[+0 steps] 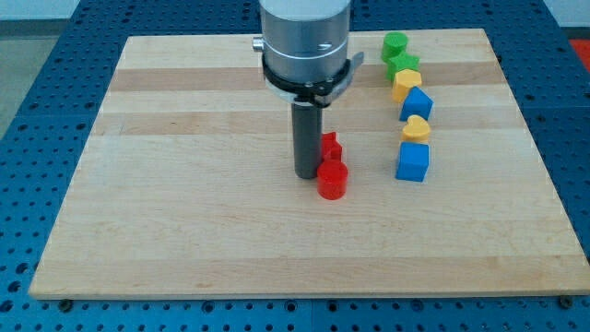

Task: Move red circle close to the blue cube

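Pale wooden board [184,231] lies on a blue perforated table [28,304] that shows past every edge. No gripper here: my tip [306,176], the end of a straight dark rod, stands near the board's middle, touching the red circle block [332,180] on its left. A second red block [330,148], shape unclear, sits just behind. Toward the right edge runs a column: green round block [395,43], green block [403,65], yellow block [407,84], blue block [418,103], yellow heart [417,129], and the blue cube [412,161], apart from the red circle with bare wood between.
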Controlling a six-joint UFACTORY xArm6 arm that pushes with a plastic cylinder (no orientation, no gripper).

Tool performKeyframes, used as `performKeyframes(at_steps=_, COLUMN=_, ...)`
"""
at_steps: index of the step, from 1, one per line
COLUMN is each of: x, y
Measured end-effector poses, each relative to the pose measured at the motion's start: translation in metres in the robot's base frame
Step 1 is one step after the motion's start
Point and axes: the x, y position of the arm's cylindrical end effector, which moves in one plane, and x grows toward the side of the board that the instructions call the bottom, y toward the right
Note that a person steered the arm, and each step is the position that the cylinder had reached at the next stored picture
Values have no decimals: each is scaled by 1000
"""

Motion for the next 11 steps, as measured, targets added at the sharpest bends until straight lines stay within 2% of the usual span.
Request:
performKeyframes(at_steps=1, x=8, y=21)
performKeyframes(at_steps=3, x=14, y=17)
performKeyframes(at_steps=5, x=47, y=14)
performKeyframes(at_steps=8, x=24, y=34)
performKeyframes(at_steps=11, x=24, y=75)
